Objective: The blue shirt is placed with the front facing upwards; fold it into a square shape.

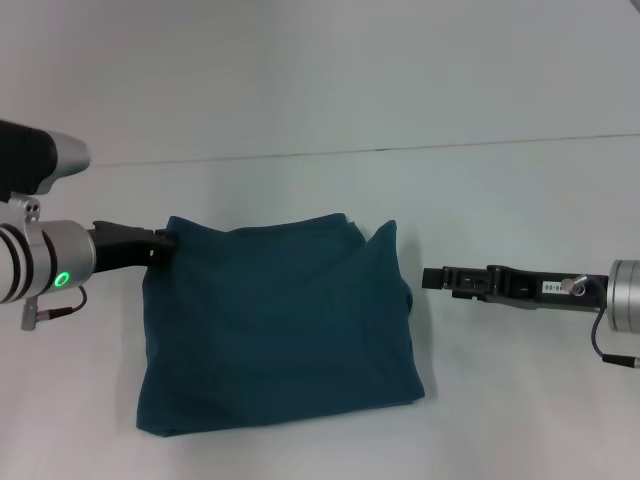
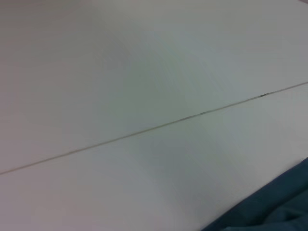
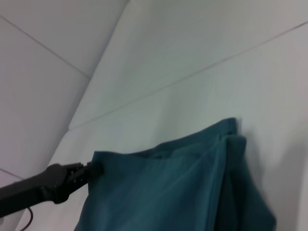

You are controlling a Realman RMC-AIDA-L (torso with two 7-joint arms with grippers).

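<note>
While left end effector [image 1: 168, 241] touches blue shirt [image 1: 280, 330], right end effector [image 1: 428, 278] apart

- No legible text anywhere.
- Right gripper [image 1: 432, 279]: small white label on its body, characters too small to read.
- Blue shirt [image 1: 280, 320]: no lettering showing on the folded cloth.

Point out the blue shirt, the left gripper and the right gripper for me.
blue shirt [image 1: 280, 330], head view, middle of the folded cloth.
left gripper [image 1: 168, 241], head view, tip at the shirt's far left corner.
right gripper [image 1: 432, 279], head view, tip, clear of the shirt's right edge.
</note>
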